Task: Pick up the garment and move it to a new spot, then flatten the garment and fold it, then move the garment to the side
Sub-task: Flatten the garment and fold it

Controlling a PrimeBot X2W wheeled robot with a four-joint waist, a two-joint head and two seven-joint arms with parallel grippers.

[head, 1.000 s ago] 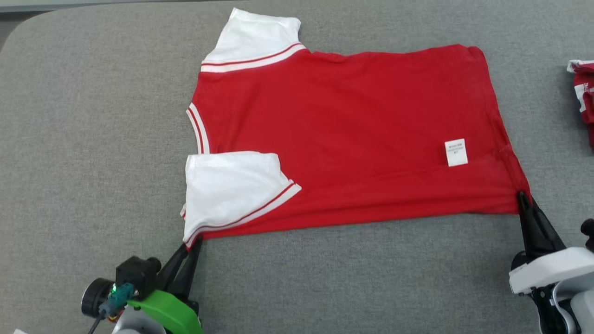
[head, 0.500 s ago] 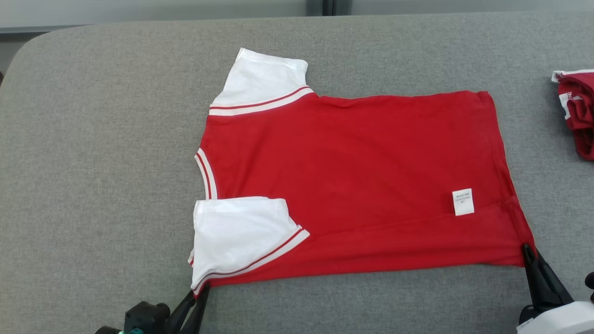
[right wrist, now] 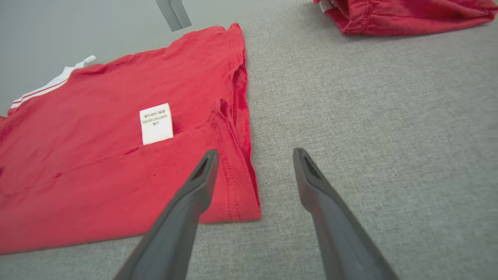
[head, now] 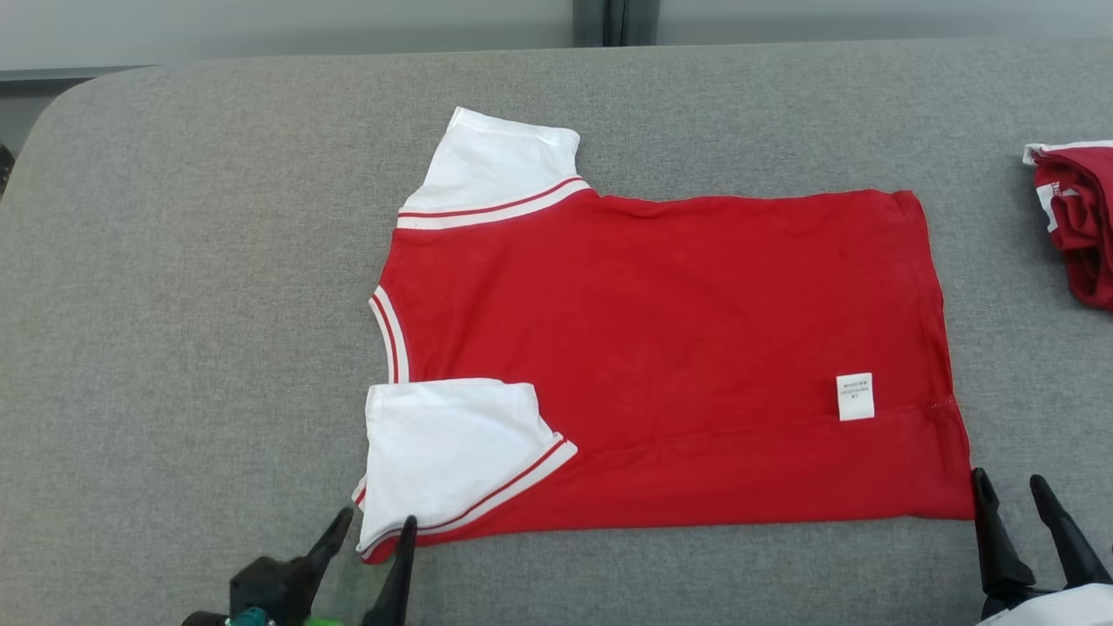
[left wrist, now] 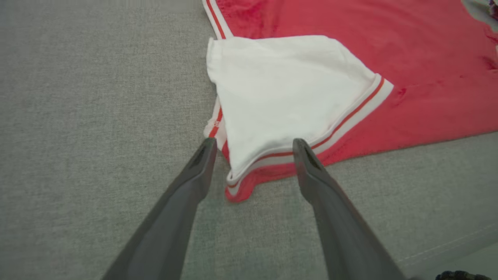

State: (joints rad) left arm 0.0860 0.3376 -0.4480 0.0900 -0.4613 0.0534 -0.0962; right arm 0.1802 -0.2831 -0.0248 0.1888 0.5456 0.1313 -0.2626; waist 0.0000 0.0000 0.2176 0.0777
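Shirt (head: 661,348) lies flat for folding; my left gripper (head: 376,519) and right gripper (head: 1007,478), jaws spread, sit at its near corners, empty.

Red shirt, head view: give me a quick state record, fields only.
shirt: lying flat, near white sleeve folded onto red body
left gripper: open, fingers astride near sleeve corner
right gripper: open, at near hem corner, holding nothing
tag: white, near hem
second garment: red, crumpled, right edge
surface: grey fabric
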